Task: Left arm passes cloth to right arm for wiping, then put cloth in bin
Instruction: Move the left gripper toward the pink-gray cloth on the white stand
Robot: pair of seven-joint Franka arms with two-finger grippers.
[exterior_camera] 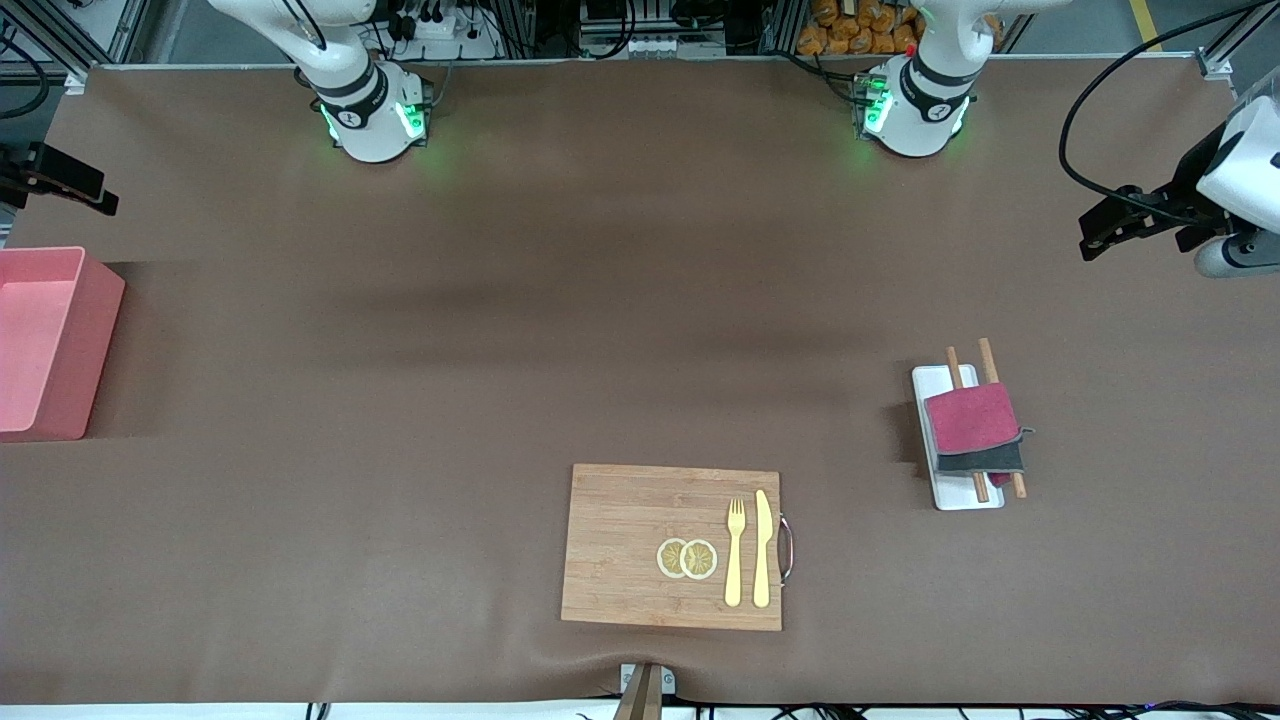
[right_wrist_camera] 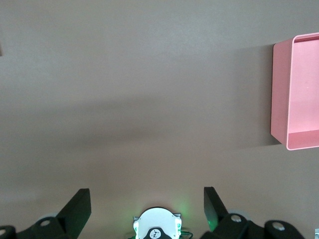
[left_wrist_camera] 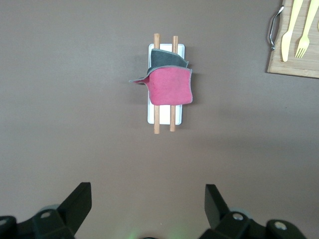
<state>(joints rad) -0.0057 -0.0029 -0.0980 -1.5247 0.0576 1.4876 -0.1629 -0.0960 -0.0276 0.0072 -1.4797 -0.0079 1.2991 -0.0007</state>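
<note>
The dark red cloth (exterior_camera: 970,418) with a grey edge lies folded on two wooden sticks over a white tray (exterior_camera: 968,498), toward the left arm's end of the table. The left wrist view shows the cloth (left_wrist_camera: 170,85) well away from my left gripper (left_wrist_camera: 148,199), which is open and empty. In the front view the left gripper (exterior_camera: 1100,228) hangs high over the table's edge at that end. The pink bin (exterior_camera: 50,340) stands at the right arm's end. My right gripper (exterior_camera: 95,195) is open and empty, up in the air near the bin (right_wrist_camera: 280,94).
A wooden cutting board (exterior_camera: 640,540) with a metal handle lies nearer to the front camera, mid-table. On it are a yellow fork (exterior_camera: 735,550), a yellow knife (exterior_camera: 762,548) and two lemon slices (exterior_camera: 687,558). The right arm's base (right_wrist_camera: 157,224) shows in its wrist view.
</note>
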